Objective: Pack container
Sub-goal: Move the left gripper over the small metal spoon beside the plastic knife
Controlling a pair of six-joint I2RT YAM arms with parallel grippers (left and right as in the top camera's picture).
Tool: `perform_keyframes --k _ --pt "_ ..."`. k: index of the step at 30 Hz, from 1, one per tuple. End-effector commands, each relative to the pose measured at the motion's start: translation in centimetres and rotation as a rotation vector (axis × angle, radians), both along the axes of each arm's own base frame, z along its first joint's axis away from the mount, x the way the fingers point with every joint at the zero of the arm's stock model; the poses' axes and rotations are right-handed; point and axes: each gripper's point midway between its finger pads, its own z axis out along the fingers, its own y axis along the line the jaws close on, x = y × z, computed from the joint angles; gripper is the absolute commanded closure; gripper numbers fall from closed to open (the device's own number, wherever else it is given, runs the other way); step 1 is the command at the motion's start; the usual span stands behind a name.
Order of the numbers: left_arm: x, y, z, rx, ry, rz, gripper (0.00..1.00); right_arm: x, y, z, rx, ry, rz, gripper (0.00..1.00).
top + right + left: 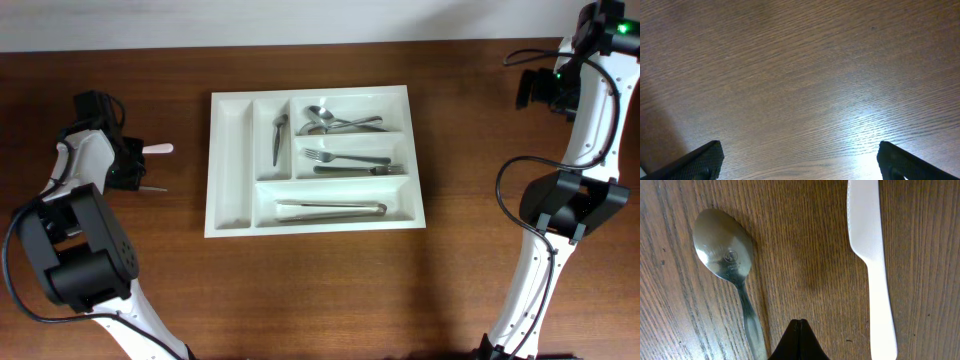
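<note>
Between a metal spoon point(725, 255) and a white plastic knife point(867, 240), the left gripper point(800, 325) has its jaws pressed together, empty. The right gripper point(801, 152) gapes wide over the table point(320, 290), holding nothing. The container point(230, 150) sits mid-table, apart from both.

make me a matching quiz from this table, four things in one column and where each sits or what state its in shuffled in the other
Things:
1. tongs
2. forks
3. white knife
4. right claw

Places or states:
A. on the table, outside the cutlery tray
B. the tray's bottom long compartment
C. open, holding nothing
D. the tray's middle long compartment

Pairs: 1-B, 2-D, 3-A, 4-C
</note>
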Motion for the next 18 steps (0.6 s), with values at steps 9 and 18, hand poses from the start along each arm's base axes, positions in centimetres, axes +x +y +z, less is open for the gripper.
perform_keyframes --k 9,18 --pt "-0.02 1.26 -0.24 0.042 0.010 0.016 0.98 -0.05 -0.02 0.97 0.001 -0.021 0.004 0.01" --pt "-0.22 1.71 -0.18 0.065 0.019 0.024 0.98 -0.05 -0.02 0.97 0.001 -0.021 0.004 0.01"
